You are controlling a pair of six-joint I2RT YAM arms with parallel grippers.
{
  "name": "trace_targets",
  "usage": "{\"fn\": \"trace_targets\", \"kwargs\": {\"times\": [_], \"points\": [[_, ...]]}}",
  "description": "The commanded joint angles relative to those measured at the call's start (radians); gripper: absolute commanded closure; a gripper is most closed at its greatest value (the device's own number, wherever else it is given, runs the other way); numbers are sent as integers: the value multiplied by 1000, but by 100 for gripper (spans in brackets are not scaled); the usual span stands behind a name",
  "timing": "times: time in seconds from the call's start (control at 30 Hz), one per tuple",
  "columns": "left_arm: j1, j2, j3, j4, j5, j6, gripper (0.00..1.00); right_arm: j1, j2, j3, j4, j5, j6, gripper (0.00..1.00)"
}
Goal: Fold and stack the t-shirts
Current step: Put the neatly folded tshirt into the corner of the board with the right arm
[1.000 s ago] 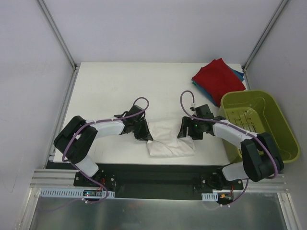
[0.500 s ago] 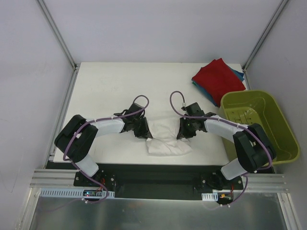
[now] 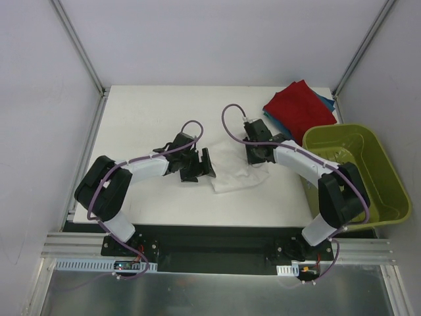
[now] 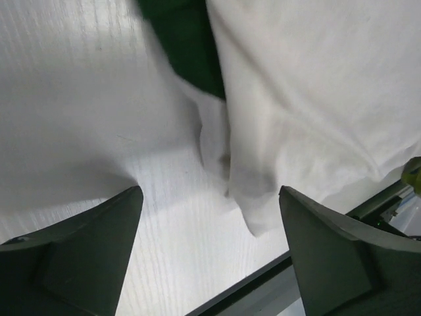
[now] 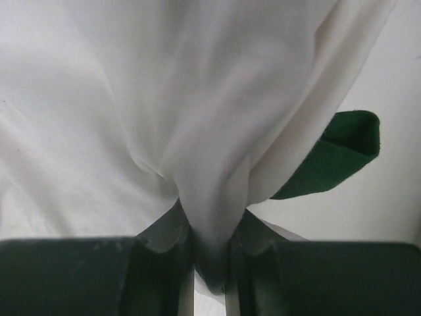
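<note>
The cream-white t-shirt (image 3: 235, 174) lies bunched on the table between my arms. A dark green sleeve (image 5: 335, 151) shows in the right wrist view and another green patch (image 4: 187, 46) in the left wrist view. My right gripper (image 3: 258, 158) is shut on a fold of the white cloth (image 5: 210, 217) at the shirt's far right edge. Just left of the shirt, my left gripper (image 3: 200, 170) stands open above the table with nothing between its fingers (image 4: 79, 253). A folded red t-shirt (image 3: 299, 108) lies on a teal-blue one (image 3: 327, 101) at the far right corner.
An olive-green plastic basket (image 3: 388, 178) stands at the right edge of the table, beside my right arm. The table's near edge and a metal rail (image 4: 316, 260) show just below the left gripper. White walls and aluminium posts enclose the table.
My left gripper has let go of the white t-shirt and opened wide. My right gripper closed on the cloth and pulled it away from the near edge, toward the far right.
</note>
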Motion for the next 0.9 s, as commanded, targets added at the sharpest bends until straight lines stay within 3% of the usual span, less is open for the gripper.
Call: {"fn": "trace_targets", "kwargs": {"times": [0.0, 0.07, 0.4, 0.87], "points": [[15, -57, -13, -5, -28, 37, 9, 2, 48, 163, -25, 206, -78, 99], [22, -100, -33, -5, -51, 41, 1, 4, 92, 215, -23, 252, -105, 99], [78, -266, -159, -34, -131, 58, 1, -10, 327, 568, -46, 660, -268, 99], [104, -301, -143, -91, -194, 72, 1, -130, 416, 823, 158, 683, -409, 99]]}}
